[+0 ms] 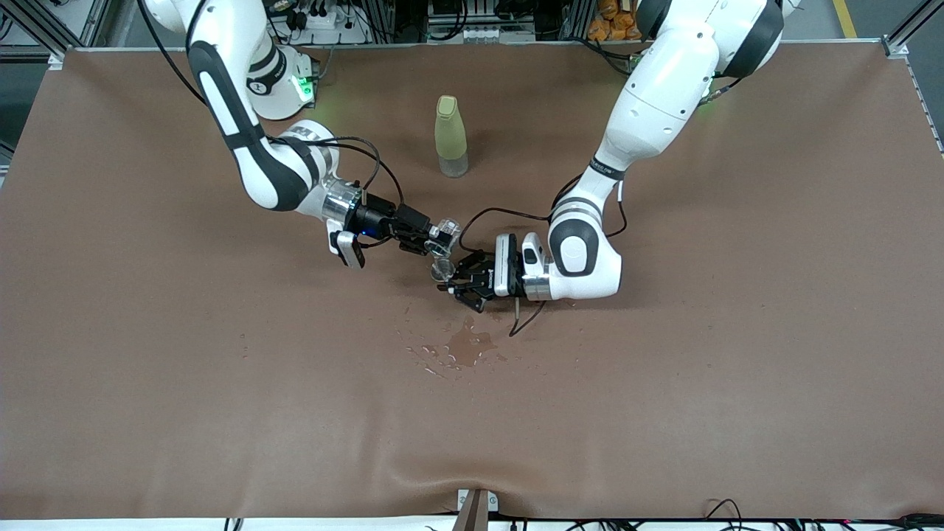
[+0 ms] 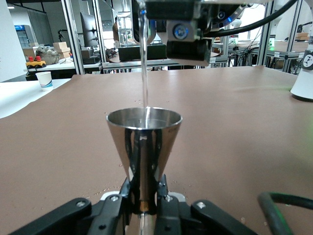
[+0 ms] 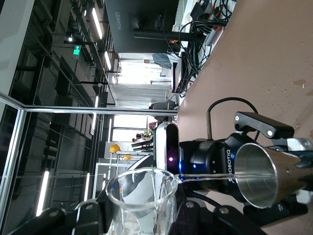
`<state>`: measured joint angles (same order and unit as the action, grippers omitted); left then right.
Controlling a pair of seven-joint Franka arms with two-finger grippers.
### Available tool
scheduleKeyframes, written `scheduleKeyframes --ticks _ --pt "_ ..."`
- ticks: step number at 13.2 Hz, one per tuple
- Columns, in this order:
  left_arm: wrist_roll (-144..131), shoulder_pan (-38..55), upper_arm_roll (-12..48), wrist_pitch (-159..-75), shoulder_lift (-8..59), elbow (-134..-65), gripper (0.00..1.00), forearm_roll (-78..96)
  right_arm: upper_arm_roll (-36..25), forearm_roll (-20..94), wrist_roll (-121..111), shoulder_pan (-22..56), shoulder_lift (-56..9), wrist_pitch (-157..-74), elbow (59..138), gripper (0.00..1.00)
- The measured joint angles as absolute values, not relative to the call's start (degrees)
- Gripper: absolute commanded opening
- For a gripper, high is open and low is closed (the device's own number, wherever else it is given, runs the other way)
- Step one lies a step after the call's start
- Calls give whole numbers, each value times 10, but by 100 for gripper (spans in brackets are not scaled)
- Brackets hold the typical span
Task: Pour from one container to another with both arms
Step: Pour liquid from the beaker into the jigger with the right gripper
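Colours of the pouring setup.
Clear glass cup [image 1: 447, 230], silvery jigger [image 2: 144, 142], pale yellow-green bottle [image 1: 450, 136], brown tablecloth [image 1: 147, 354], white-and-black arms [image 1: 656, 96].

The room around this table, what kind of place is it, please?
Most likely a robotics lab or test workshop. Aluminium-frame work cells stand by the brown-covered table, two white robot arms work at it, and cardboard boxes and cables fill the background under industrial strip lights.

Brown cloth-covered tabletop [image 1: 737, 354], cloth rumpled along the edge nearest the front camera. 1 tall pale yellow-green bottle [image 1: 450, 136] stands upright near the middle, toward the edge where the arm bases sit. Wet puddle [image 1: 464, 345] with scattered droplets lies mid-tabletop, nearer the front camera than the bottle.
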<state>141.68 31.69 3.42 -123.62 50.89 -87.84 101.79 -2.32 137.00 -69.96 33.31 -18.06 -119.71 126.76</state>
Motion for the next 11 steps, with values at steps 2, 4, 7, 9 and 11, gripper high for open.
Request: scheduleKeyframes --ticks 2,4,7,9,11 --pt "1417 317 34 -1236 511 -876 0 1018 -24 1370 -682 333 -181 -1197 1268 18" --pt "1417 317 34 -1236 513 -874 0 1018 -24 1370 -666 333 -181 -1197 1268 18" --pt "1417 317 34 -1237 516 -871 0 1018 -24 1370 -648 333 -181 -1197 1268 18" --pt "1417 317 34 -1237 519 -870 0 1018 -24 1370 -643 333 -181 -1197 1267 18" --pt "1417 318 34 -1238 521 -868 0 1019 -24 1370 -636 333 -181 -1197 1267 18"
